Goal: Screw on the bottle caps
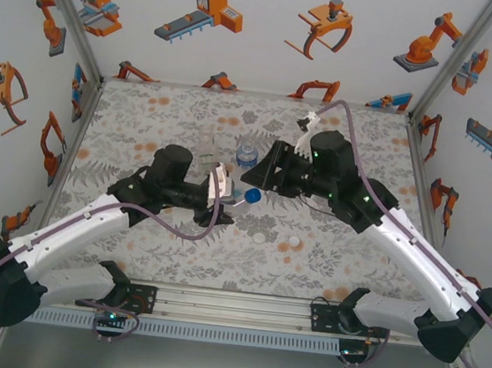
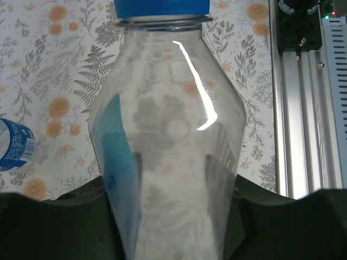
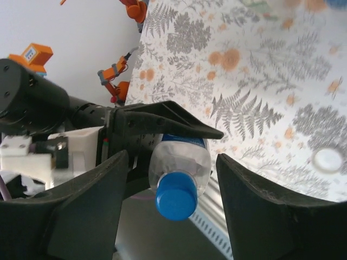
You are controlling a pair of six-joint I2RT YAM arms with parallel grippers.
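Top external: bottle point(image 1: 236, 197) is tilted, cap end raised, blue cap point(image 1: 252, 195) pointing right.

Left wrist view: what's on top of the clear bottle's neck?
A blue cap sits on the neck of the bottle. The cap's skirt covers most of the threads beneath, so how far it is screwed down cannot be told.

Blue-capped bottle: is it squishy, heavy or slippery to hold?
Probably light: the bottle looks clear and empty. Its see-through plastic would likely dent under a hard squeeze. The shiny glare suggests a smooth surface, so it might slip when its cap is turned.
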